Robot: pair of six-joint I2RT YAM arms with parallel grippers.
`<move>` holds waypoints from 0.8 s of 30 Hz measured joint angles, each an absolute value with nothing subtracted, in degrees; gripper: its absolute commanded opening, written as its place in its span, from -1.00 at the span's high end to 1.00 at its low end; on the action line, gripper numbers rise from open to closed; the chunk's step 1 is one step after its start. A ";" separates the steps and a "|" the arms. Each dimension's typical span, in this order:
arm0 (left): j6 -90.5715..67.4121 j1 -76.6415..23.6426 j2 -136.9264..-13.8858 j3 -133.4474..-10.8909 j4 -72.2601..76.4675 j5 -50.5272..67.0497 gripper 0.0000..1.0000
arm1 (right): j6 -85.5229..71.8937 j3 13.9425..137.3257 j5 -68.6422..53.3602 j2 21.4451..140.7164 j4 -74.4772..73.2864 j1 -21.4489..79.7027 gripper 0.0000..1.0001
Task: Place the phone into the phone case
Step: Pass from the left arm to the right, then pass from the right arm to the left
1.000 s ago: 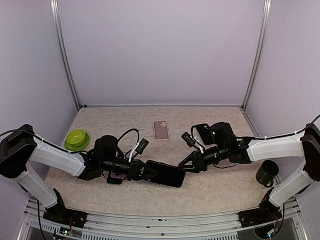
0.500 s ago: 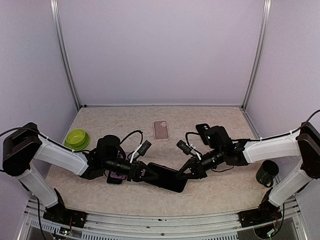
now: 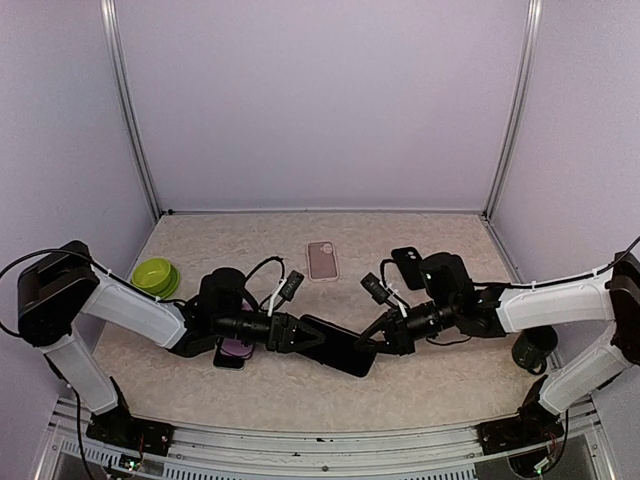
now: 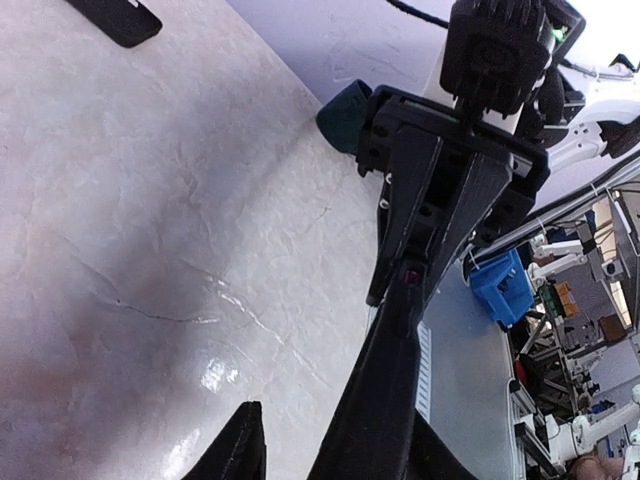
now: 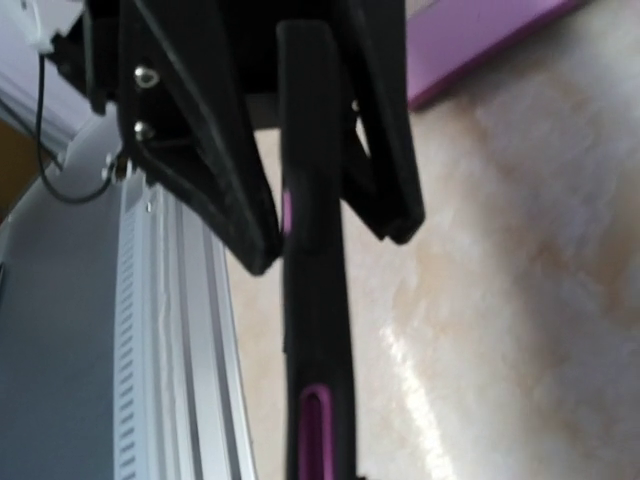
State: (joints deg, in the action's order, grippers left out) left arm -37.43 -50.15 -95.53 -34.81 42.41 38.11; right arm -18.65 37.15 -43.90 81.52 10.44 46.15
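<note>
A flat black phone with purple showing in the slots along its edge hangs low over the table between both arms. My right gripper is shut on its right end; the left wrist view shows those fingers pinched on the phone. My left gripper stands open around the left end. One of its fingertips is clear of the phone. In the right wrist view the phone runs edge-on between the spread left fingers. A pink phone case lies flat at the back middle.
A purple flat device lies under my left arm, also seen as purple in the right wrist view. A green bowl sits at the left, a dark cup at the right, and a black flat object lies behind my right arm.
My right gripper came in and shut on the phone's right end. My left gripper's jaws have since spread apart. The phone has stayed nearly in place.
</note>
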 measured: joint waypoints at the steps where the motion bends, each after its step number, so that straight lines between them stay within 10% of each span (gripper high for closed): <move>1: -37.95 -50.09 -95.39 -34.70 43.42 37.58 0.01 | -19.38 36.86 -43.51 81.17 11.40 46.22 1.00; 12: -48.14 -48.66 -94.13 -29.30 61.87 33.98 -0.22 | -28.58 33.69 -37.08 77.10 21.98 46.46 1.00; 24: -61.04 -48.23 -103.98 -27.75 86.89 33.67 0.12 | -39.83 28.97 -34.65 77.36 36.69 46.57 1.00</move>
